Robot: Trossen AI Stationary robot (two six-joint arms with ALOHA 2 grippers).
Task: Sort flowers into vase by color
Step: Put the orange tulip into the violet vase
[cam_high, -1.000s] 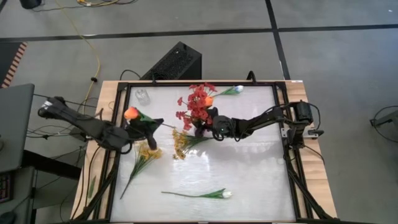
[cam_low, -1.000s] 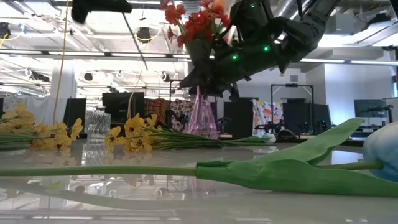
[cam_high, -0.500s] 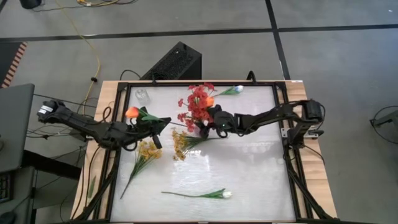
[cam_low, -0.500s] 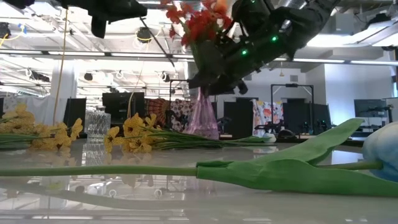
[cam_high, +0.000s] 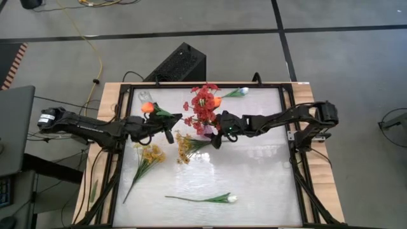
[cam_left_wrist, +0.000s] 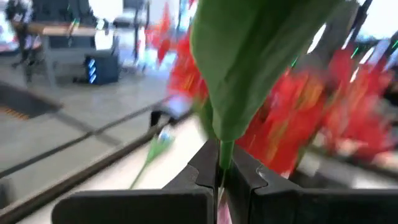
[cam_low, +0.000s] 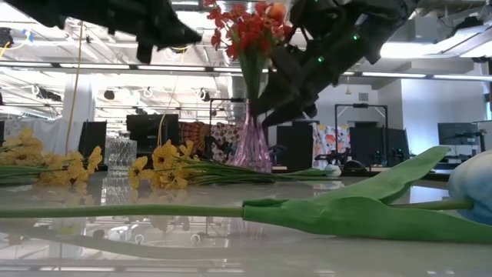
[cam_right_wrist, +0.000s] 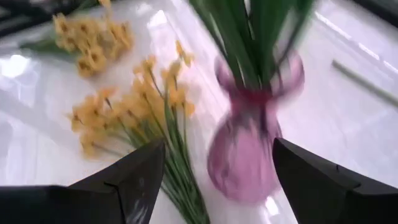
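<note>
Flowers: red cluster point(cam_high: 202, 105) fills pink vase point(cam_low: 250, 146), yellow sprays point(cam_high: 186, 145) alongside.

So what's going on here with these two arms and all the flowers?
The robot is sorting artificial flowers by color. The left pincer is shut on the green stem of an orange flower, held above the table beside the pink vase, which holds red flowers. The right pincer is open right by the vase, gripping nothing. Two yellow sprays and a white flower lie on the table. A clear glass vase stands empty.
</note>
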